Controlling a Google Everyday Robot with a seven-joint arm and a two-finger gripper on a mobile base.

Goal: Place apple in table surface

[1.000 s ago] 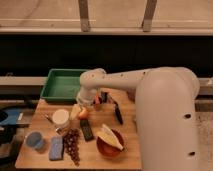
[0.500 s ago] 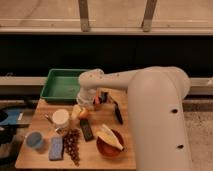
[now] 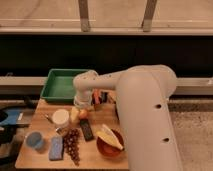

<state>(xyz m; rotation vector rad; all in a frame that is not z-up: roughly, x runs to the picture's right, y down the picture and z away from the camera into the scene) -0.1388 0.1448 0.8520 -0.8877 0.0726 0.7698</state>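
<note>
At the bottom of the frame, nearest the camera, I saw the table surface (image 3: pixel 91 158), light brown wood and crowded with small things. Near its lower left edge sat a round pale blue container (image 3: pixel 35 141), and just to its right lay a flat blue rectangular block (image 3: pixel 56 148). A dark grape bunch (image 3: pixel 72 145) lay beside the block, trailing towards the bottom edge. Right of the grapes stood a reddish-brown bowl (image 3: pixel 109 146) with a pale yellow wedge-shaped item (image 3: pixel 109 136) in it. A small black oblong object (image 3: pixel 87 130) lay between the grapes and the bowl.

Further back, a white round container (image 3: pixel 60 118) stood left of centre. Just right of it was a pale yellow object (image 3: pixel 74 115) I could not identify, and the apple (image 3: pixel 83 114), orange with a red blush, sat touching that object near the middle of the table.

The gripper (image 3: pixel 80 104) hung directly above the apple and very close to it, but its end was hidden by the wrist. It was spread, not clamped on anything, but I could not tell whether it touched the apple.

The bulky white arm (image 3: pixel 145 115) filled the right half of the frame. Behind the wrist were small orange and dark items (image 3: pixel 99 97), too blurred to name. A green tray (image 3: pixel 61 85) sat at the table's far left, beneath a dark wall.
</note>
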